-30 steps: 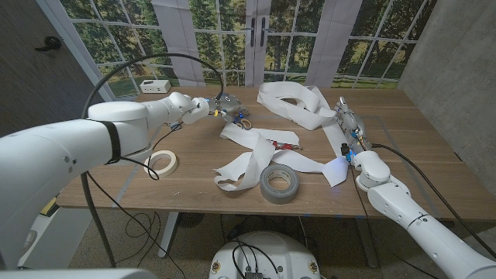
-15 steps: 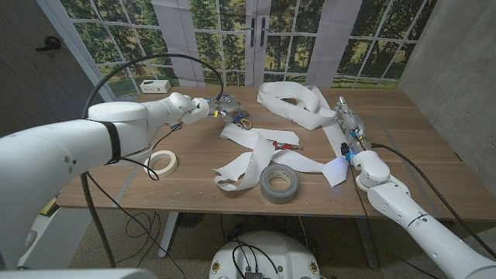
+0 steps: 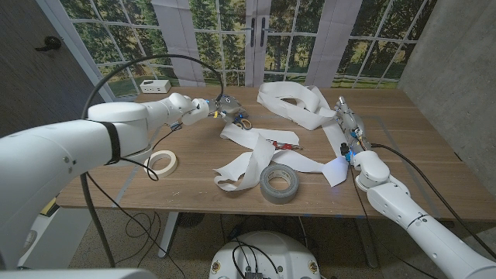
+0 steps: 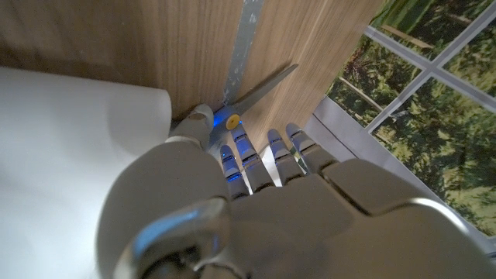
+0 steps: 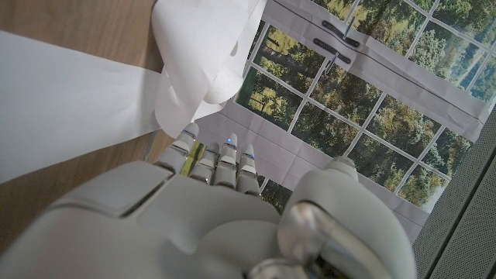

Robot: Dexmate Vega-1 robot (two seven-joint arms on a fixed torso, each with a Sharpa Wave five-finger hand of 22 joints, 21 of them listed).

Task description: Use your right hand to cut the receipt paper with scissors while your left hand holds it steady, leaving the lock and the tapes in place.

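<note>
A long white receipt paper (image 3: 256, 159) winds across the middle of the table and bunches at the far side. Scissors (image 3: 284, 145) with red handles lie on it, and neither hand touches them. My left hand (image 3: 223, 107) hovers at the paper's far left end, next to a small pair of scissors (image 3: 243, 122). In the left wrist view its fingers (image 4: 256, 151) reach out beside the paper's edge (image 4: 70, 139) with the small scissors between them and the thumb. My right hand (image 3: 350, 128) stretches along the paper's right strip. Its fingers (image 5: 209, 163) lie straight, close to the paper (image 5: 70, 101), and hold nothing.
A grey duct tape roll (image 3: 279, 184) sits on the paper near the table's front edge. A beige masking tape roll (image 3: 163, 161) lies at the front left. A white box (image 3: 155, 86) stands at the far left corner. A black cable arcs over my left arm.
</note>
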